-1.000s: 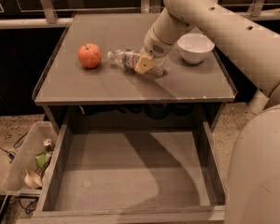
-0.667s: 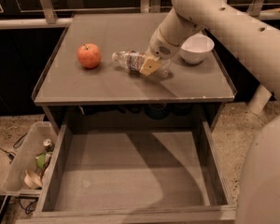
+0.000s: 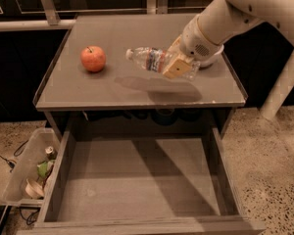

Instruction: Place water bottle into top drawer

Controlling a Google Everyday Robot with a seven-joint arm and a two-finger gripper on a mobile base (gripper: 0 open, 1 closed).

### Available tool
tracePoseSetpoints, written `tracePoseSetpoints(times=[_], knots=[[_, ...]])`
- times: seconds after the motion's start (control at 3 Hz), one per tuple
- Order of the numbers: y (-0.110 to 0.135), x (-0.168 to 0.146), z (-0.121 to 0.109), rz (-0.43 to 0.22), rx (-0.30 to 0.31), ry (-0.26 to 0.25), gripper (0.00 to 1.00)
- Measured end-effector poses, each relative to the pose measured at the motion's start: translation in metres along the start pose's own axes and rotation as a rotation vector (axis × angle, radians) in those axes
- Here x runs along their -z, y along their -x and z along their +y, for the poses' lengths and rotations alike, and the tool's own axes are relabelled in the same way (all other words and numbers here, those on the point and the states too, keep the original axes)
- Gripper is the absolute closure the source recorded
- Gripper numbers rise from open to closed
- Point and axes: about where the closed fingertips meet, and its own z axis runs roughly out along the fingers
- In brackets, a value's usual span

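The water bottle [image 3: 154, 60] is clear with a white cap and a red-blue-white label. It lies sideways in the air above the grey table [image 3: 112, 89], cap to the left, casting a shadow on the tabletop. My gripper [image 3: 175, 66] is shut on the bottle's right end. The top drawer [image 3: 137, 180] is pulled open below the table front. It is wide, grey and shallow, with nothing in it.
A red apple [image 3: 93, 58] sits at the table's left. A white bowl [image 3: 211, 58] stands at the right, mostly behind my arm. A translucent bin of trash [image 3: 32, 173] stands on the floor left of the drawer.
The bottle has been lifted off the tabletop in my gripper and now hangs above it. The arm has risen and shifted a little toward the table's right.
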Motion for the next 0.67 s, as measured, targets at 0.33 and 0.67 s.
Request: tracePoseSetpoints(times=[0.33, 0.67], knots=[[-0.001, 0.044, 0.034, -0.025, 0.034, -0.074, 1.00], [-0.014, 0.057, 0.061, 0.002, 0.017, -0.168, 1.00]])
